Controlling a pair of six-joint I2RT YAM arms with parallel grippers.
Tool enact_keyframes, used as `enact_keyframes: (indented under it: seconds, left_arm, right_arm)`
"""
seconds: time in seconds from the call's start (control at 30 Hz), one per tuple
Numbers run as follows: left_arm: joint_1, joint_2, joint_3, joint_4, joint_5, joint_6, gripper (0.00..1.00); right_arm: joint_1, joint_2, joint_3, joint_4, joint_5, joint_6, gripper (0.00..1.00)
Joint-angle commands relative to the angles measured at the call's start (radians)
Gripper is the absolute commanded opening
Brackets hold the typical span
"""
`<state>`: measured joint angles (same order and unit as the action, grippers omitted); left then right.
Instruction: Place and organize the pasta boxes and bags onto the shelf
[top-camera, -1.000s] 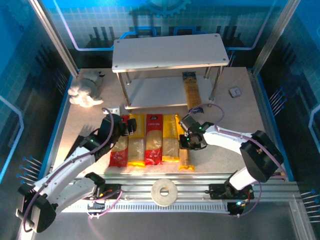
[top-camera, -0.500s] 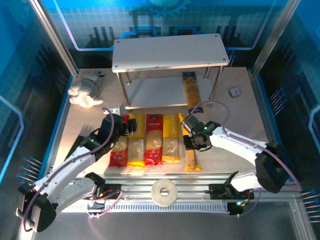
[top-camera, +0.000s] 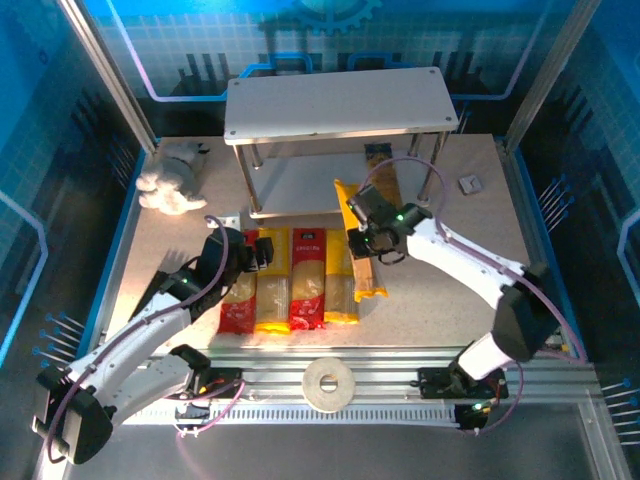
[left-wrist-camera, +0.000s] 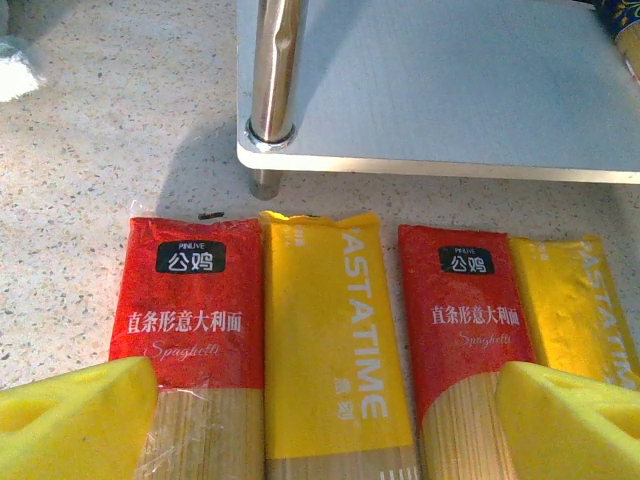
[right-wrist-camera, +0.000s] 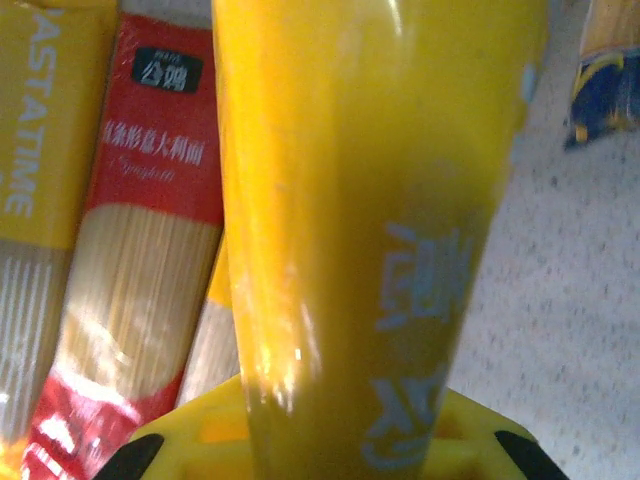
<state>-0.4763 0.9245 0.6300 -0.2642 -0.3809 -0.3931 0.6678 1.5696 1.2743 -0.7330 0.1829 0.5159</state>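
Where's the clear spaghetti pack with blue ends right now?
Top view: the clear pack lies on the shelf's lower board, right end, beside the front right leg.

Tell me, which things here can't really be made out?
- Top view: small grey object, too small to identify.
- Top view: clear pack, near end hidden behind the right arm and its cable.
- Right wrist view: held yellow pack, print blurred because it is so close.
- Left wrist view: four packs, lower ends cut off by the bottom edge and the left gripper's pads.
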Motion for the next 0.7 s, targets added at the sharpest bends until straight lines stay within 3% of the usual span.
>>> enact_keyframes:
  seconds: [0.0,0.33,0.67]
  left_arm:
    - [-0.005,-0.018,0.022,-0.017,-0.007,0.016,0.89]
    - [-0.002,-0.027,0.022,-0.032,-0.028,0.032,0.89]
    - [0.001,-0.026,0.028,-0.038,-0.040,0.039,0.89]
  right_arm:
    - [-0.046,0.080,0.124,0.071,0.017,-0.082,0.00]
    - [-0.125,0.330,0.400,0.071,0.019,-0.147,0.00]
    - [-0.156,0.439,0.531,0.105,0.052,-0.170,0.00]
